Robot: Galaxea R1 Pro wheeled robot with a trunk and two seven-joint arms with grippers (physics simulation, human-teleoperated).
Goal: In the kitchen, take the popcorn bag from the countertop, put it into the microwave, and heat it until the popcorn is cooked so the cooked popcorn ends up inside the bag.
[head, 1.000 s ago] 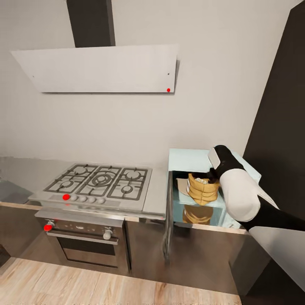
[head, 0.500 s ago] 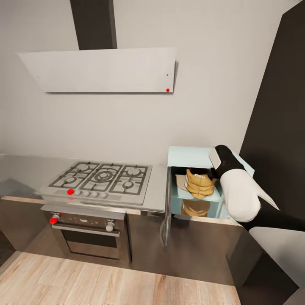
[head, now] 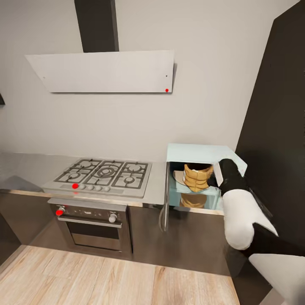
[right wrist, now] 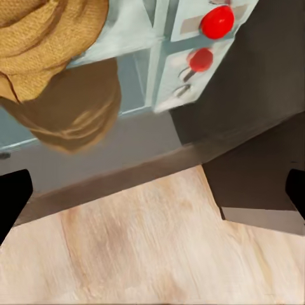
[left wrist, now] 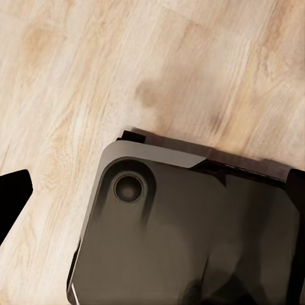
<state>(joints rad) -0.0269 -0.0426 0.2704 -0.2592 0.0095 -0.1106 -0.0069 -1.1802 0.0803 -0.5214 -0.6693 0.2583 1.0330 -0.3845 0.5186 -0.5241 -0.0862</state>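
We're facing the kitchen wall: the white slanted hood (head: 101,70) up top, the gas hob (head: 103,174) below it on the countertop (head: 25,167), the dark steel oven (head: 94,226) underneath, wooden floor (head: 106,281) at our feet.

Right of the hob sits the microwave (head: 199,153), pale mint-blue, its door (head: 166,203) swung wide and seen edge-on. Inside the open cavity stands the popcorn bag (head: 196,178), golden-tan and upright, with its reflection on the glossy surface just below.

Our right arm (head: 237,212) reaches to the microwave's right front corner; from the head view the wrist hides the fingers. The right wrist view gives us what the head cannot: the control panel (right wrist: 203,38) with two red buttons (right wrist: 217,21), the bag (right wrist: 44,32) and its reflection, and dark fingertips (right wrist: 13,197) at opposite edges, spread wide with nothing between them.

The left wrist view looks down at floor and our dark base (left wrist: 190,229) (black fingertips (left wrist: 11,197) at both the left and right edges, so that gripper stands wide open).
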